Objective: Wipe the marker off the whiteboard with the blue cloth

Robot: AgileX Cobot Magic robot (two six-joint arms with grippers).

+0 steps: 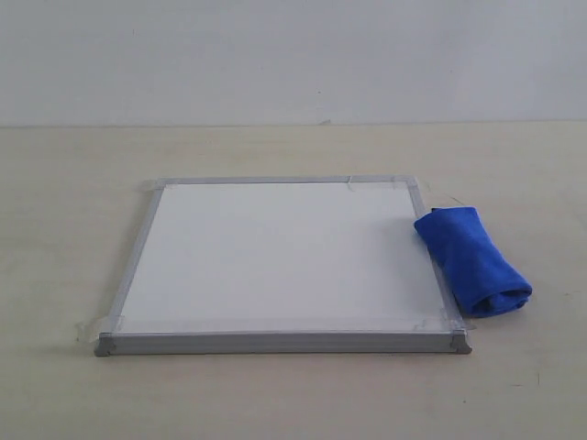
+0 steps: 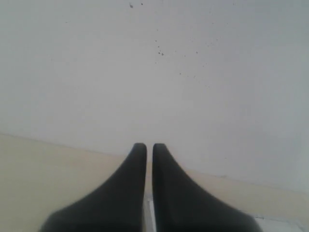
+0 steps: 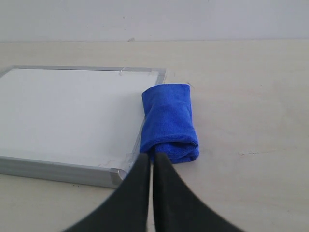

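**Blue cloth lies rolled against the whiteboard's right rail; both hands closed and empty**

The whiteboard [image 1: 275, 257] lies flat on the counter [image 1: 275, 394], and its face reads plain white inside the silver frame, with grey corners at the near edge. The blue cloth [image 1: 472, 261] is a folded roll that touches the board's right rail. Its long axis runs from the far right part of the board toward the near right, and the near end angles slightly away from the frame. That near end shows the rolled layers.

The exterior view takes in the board and cloth but neither hand. The right wrist view shows the right hand [image 3: 152, 155] above the counter just short of the cloth's near end, with its fingers drawn together to a thin slit and gripping nothing. The left wrist view shows only the left hand [image 2: 149, 145], closed the same way and empty, facing a pale wall [image 2: 145, 72] above a strip of counter.
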